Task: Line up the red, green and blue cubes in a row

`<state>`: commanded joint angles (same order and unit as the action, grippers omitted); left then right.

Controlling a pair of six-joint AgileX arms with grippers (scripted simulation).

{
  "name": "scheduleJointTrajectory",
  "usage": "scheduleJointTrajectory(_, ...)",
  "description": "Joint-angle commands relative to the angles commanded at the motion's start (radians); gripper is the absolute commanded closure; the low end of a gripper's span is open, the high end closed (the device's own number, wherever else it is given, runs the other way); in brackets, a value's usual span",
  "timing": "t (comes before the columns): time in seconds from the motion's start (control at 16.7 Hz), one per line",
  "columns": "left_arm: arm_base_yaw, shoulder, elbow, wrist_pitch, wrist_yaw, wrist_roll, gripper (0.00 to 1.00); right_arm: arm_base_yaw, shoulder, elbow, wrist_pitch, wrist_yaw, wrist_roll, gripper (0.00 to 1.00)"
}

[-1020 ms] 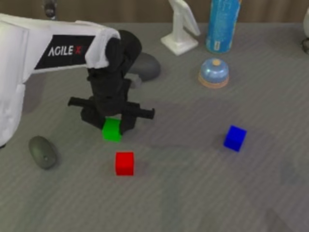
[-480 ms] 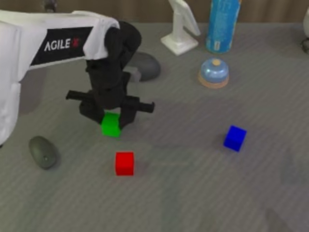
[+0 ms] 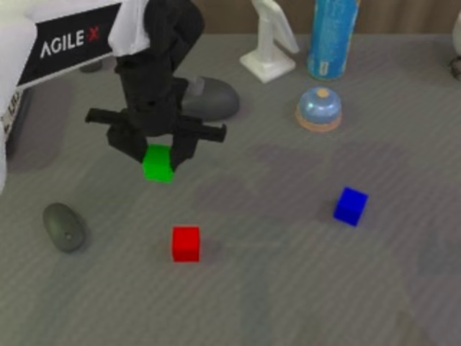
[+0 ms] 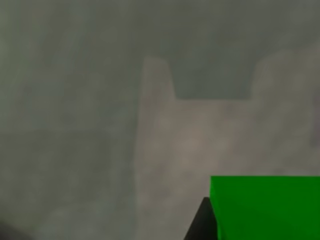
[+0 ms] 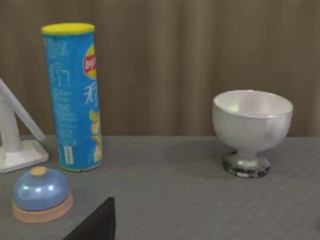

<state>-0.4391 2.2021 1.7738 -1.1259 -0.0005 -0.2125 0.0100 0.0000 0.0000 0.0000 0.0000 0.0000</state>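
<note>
you see only a corner of the green cube (image 4: 265, 207) at the lower right of the left wrist frame. the top view's upper edge cuts off the chip can (image 3: 331, 36) and white stand (image 3: 270, 43); the left gripper (image 3: 155, 160) hides the cube's upper part.

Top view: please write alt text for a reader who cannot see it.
The left gripper holds the green cube above the grey table, near its left side. The red cube lies below it in the picture, and the blue cube sits apart to the right.
</note>
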Motion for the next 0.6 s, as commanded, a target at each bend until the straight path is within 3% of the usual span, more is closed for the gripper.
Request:
scheduleJointTrajectory(0.3,-0.055,0.009,0.016,-0.012,-0.002,-0.069,1.0,0.0,0.0,0.0,0.0,0.0,0.0,0.0)
scheduleJointTrajectory(0.6,-0.205,0.015,0.055,-0.055,-0.005,-0.343,1.0,0.0,0.0,0.0,0.0,0.0,0.0,0.0)
